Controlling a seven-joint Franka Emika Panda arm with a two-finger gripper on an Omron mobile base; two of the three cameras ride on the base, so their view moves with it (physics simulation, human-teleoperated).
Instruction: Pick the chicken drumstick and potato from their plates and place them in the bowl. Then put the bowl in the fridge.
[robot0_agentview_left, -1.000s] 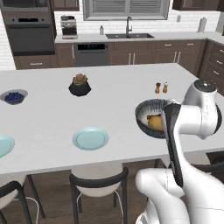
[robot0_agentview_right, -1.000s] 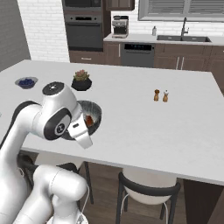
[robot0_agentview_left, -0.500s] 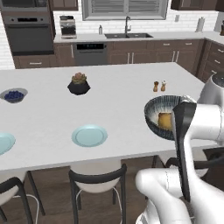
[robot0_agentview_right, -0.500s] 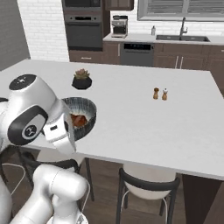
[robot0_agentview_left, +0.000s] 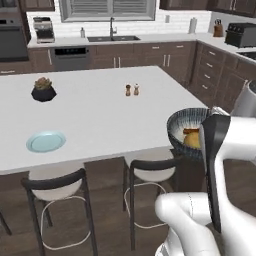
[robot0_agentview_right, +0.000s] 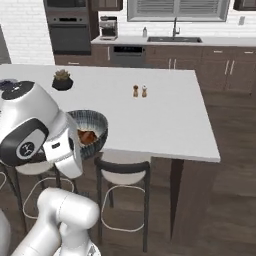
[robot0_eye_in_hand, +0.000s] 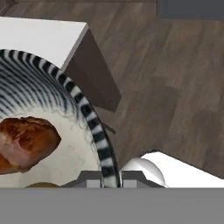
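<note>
My gripper (robot0_eye_in_hand: 109, 179) is shut on the striped rim of the dark grey bowl (robot0_eye_in_hand: 65, 83). The bowl (robot0_agentview_left: 186, 120) hangs past the island's near right edge, above the wooden floor. Inside it lie the reddish-brown chicken drumstick (robot0_eye_in_hand: 26, 142) and the golden potato (robot0_agentview_left: 194, 141). From the right base view the bowl (robot0_agentview_right: 97, 122) shows beside my white hand, with the drumstick (robot0_agentview_right: 87, 136) inside. One turquoise plate (robot0_agentview_left: 46, 141) lies bare near the island's front edge. The fridge's grey base shows at the top right of the hand view.
Salt and pepper shakers (robot0_agentview_left: 132, 90) and a black succulent pot (robot0_agentview_left: 43, 90) stand on the white island (robot0_agentview_left: 100, 110). Dark stools (robot0_agentview_left: 150, 167) are tucked under its front edge. The island's corner (robot0_eye_in_hand: 52, 39) lies just beyond the bowl. Open wooden floor (robot0_agentview_right: 230, 165) stretches right.
The whole scene has slid left in both base views, so the camera has moved. The bowl, still gripped, has gone from over the counter to beyond its edge.
</note>
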